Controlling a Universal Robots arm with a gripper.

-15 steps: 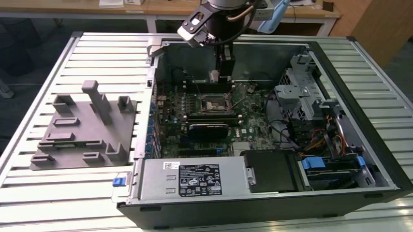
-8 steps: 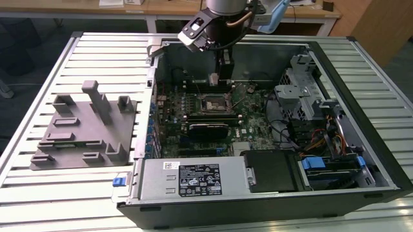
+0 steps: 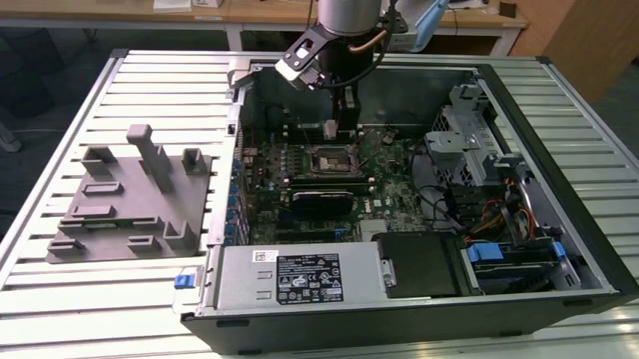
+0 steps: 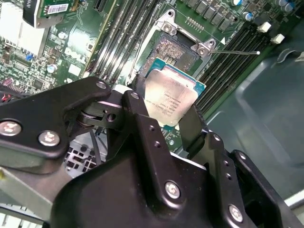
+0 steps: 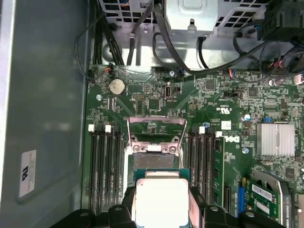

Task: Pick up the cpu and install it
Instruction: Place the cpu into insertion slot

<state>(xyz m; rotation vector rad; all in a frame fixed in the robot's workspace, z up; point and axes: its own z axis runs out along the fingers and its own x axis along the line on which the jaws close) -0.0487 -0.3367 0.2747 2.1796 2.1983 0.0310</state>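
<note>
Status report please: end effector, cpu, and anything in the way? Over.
End effector shut on cpu. Held above open socket, not seated. No obstruction seen between them.

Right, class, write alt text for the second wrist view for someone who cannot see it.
The black claw grips the silvery cpu by opposite edges, close to the open socket on the green motherboard, memory slots alongside.

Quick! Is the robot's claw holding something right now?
Gripper: jaws shut on the cpu, held over the open socket.
</note>
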